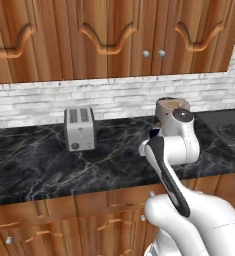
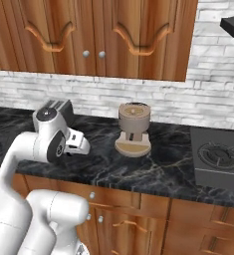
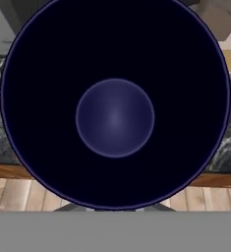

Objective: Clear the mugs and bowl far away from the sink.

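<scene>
1 dark round bowl (image 3: pixel 115 103) hiding the hand's fingertips.

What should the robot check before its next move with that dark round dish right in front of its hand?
1. Gripper shut: ok.
2. Dark round dish really held: cannot tell; it sits close before the hand camera.
3. Far enough from the sink: cannot tell.
4. Bare counter nearby for setting down: ok.
5. Toaster and coffee machine apart from the hand: ok.
</scene>
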